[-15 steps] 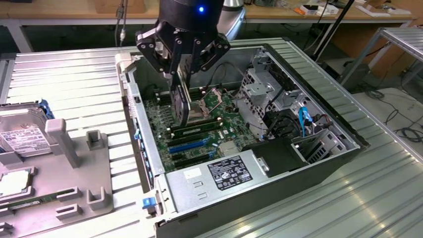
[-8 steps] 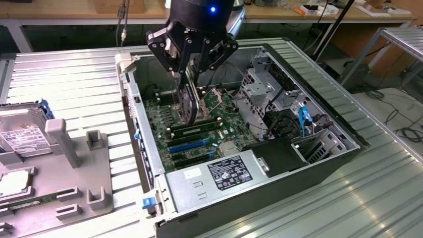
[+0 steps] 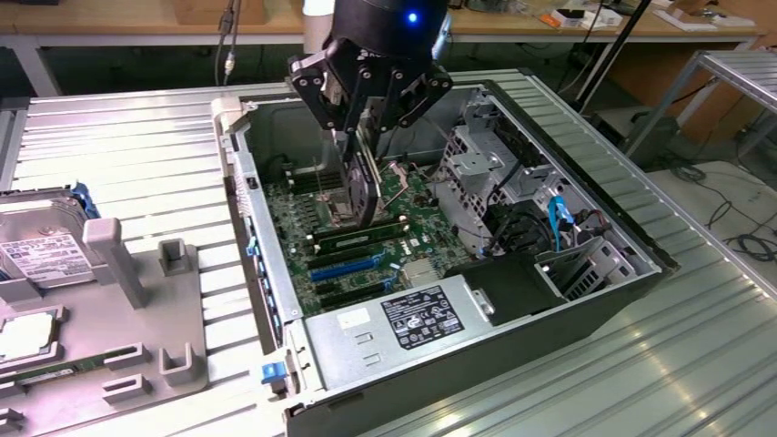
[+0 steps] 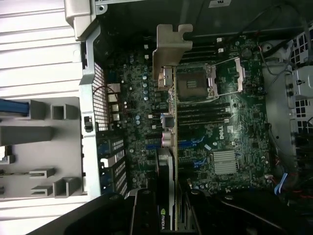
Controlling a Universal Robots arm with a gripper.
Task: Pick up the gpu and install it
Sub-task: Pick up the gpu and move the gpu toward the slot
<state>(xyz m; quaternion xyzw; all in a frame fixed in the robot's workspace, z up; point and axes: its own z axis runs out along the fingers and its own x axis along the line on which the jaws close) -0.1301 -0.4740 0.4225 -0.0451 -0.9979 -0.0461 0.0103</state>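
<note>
Now gripper (image 3: 368, 135) clamped on gpu (image 3: 360, 187) above motherboard (image 3: 419, 196); I fear tilt lets bracket (image 4: 172, 46) snag case wall (image 3: 261, 241), jamming card.

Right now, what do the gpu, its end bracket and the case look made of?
gpu: dark matte circuit-board laminate, seemingly, with a black face.
end bracket: likely bare sheet metal, dull silver, bent tab.
case: probably sheet steel, grey, with punched vents.

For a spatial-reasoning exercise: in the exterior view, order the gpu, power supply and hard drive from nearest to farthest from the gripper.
1. gpu, held in the gripper, inside the case.
2. power supply, inside the case, toward the camera.
3. hard drive, outside the case, at the exterior view's left.
</note>
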